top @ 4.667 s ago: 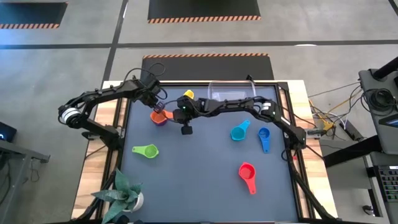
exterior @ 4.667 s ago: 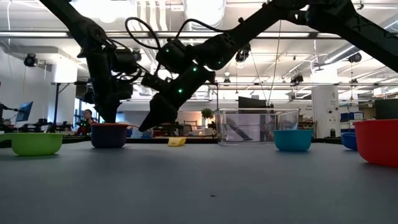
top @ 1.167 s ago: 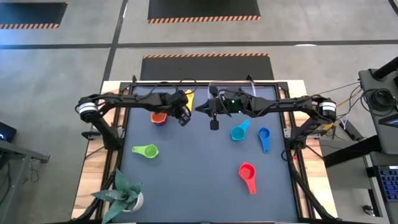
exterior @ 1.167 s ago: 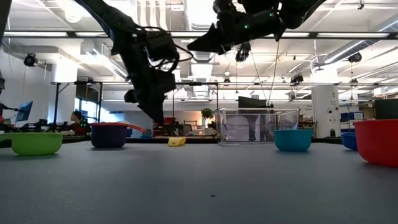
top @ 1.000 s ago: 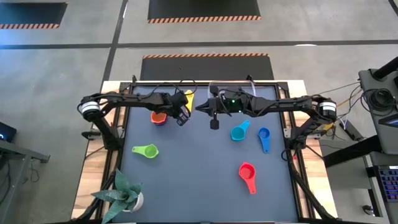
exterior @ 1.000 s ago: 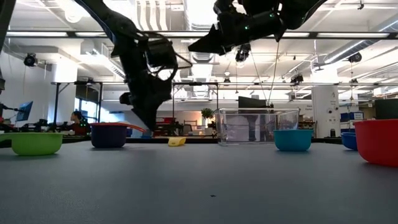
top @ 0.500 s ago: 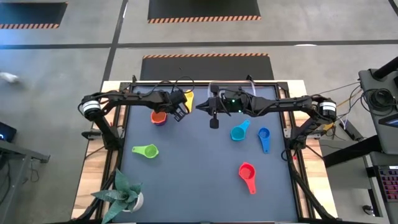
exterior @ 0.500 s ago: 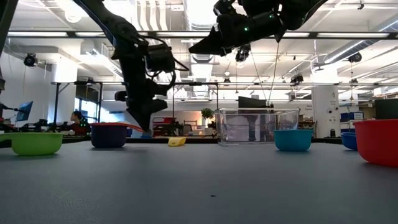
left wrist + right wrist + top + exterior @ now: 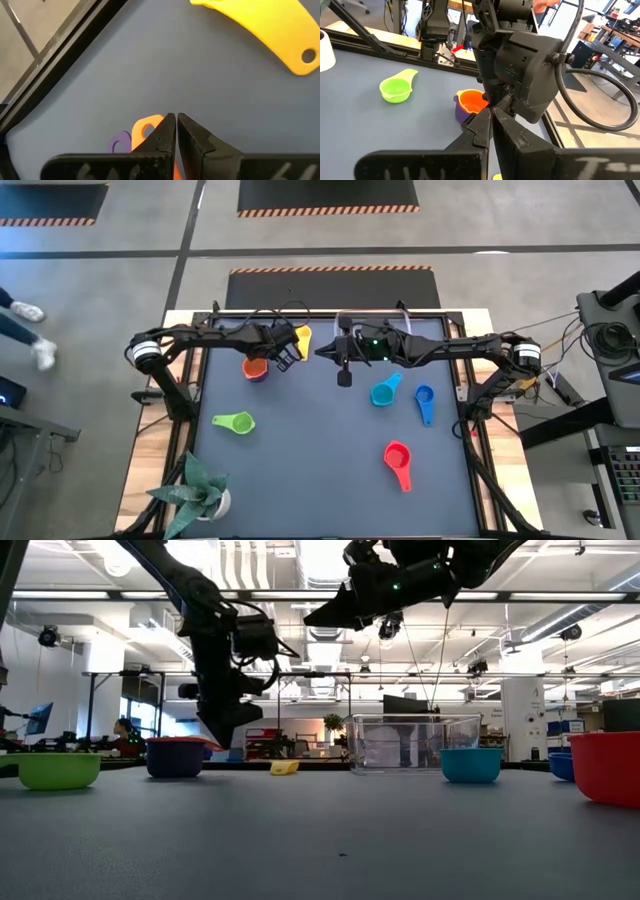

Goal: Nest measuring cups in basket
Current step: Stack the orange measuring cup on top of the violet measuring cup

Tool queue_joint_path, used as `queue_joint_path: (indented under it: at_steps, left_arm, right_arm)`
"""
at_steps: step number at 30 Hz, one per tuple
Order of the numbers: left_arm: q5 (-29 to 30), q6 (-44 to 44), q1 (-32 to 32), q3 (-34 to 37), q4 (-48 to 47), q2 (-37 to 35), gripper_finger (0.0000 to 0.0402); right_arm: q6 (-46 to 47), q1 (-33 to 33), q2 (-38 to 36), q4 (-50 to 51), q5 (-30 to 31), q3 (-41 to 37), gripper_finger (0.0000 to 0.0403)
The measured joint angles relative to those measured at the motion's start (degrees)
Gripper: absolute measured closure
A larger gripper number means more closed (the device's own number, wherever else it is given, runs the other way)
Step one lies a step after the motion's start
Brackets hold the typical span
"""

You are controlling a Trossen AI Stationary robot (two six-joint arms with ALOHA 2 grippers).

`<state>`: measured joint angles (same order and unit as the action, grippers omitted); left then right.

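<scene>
Dark tabletop (image 9: 320, 440): basket (image 9: 372, 327) far centre, empty. Left gripper (image 9: 283, 358) clenched empty beside orange-in-purple cups (image 9: 255, 369); right gripper (image 9: 343, 376) clenched, idle. Risk: closed fingers knocking the stack aside

I see open counter (image 9: 320, 450) across the middle and near side, broken only by the green, red, cyan and blue cups (image 9: 398, 458). At the far edge, my left gripper (image 9: 283, 357) crowds the orange-in-purple stack (image 9: 255, 368) and yellow cup (image 9: 302, 336). My right gripper (image 9: 344, 376) hangs high beside the basket (image 9: 372, 326). Cyan cup (image 9: 384, 392) and blue cup (image 9: 424, 400) block the right side.
</scene>
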<state>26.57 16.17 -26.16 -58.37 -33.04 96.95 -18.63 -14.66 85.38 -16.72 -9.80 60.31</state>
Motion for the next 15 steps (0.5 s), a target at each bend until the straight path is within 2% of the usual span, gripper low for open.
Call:
queue_joint_path:
  at_steps: [15]
  left_arm:
    - [0.1, 0.4, -1.8, -0.1, -2.0, -2.5, 0.0402]
  right_arm:
    - [-0.4, 0.0, 0.0, 0.5, 0.0, 0.0, 0.0394]
